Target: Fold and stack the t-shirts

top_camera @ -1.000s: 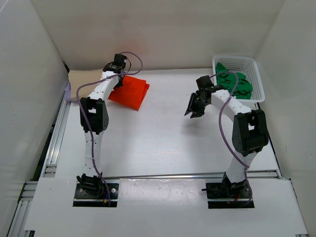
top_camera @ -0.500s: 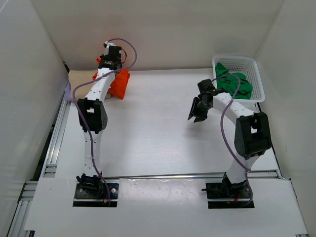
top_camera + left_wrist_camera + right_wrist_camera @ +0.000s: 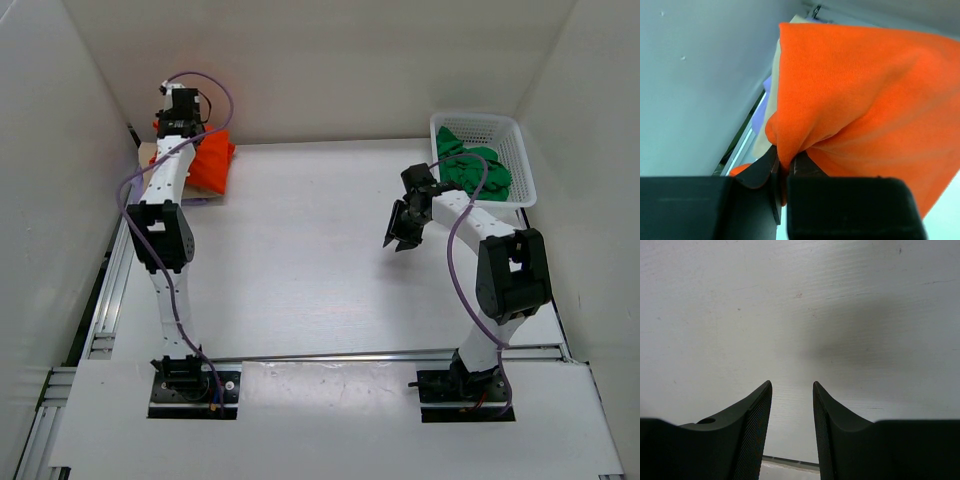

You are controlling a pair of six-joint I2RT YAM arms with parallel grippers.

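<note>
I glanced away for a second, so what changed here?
The left gripper, jaws shut on the orange-red t-shirt, carried it left, over to the beige t-shirt. The right gripper stayed open over the bare table, barely shifting. The green t-shirt stayed in the basket.

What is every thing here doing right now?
Orange t-shirt: bunched, pinched in the left jaws.
Green t-shirt: crumpled in the basket.
Beige t-shirt: mostly hidden behind the orange one.
Basket: upright, holding the green t-shirt.
Left jaws: shut on the orange t-shirt.
Right jaws: open, empty.
</note>
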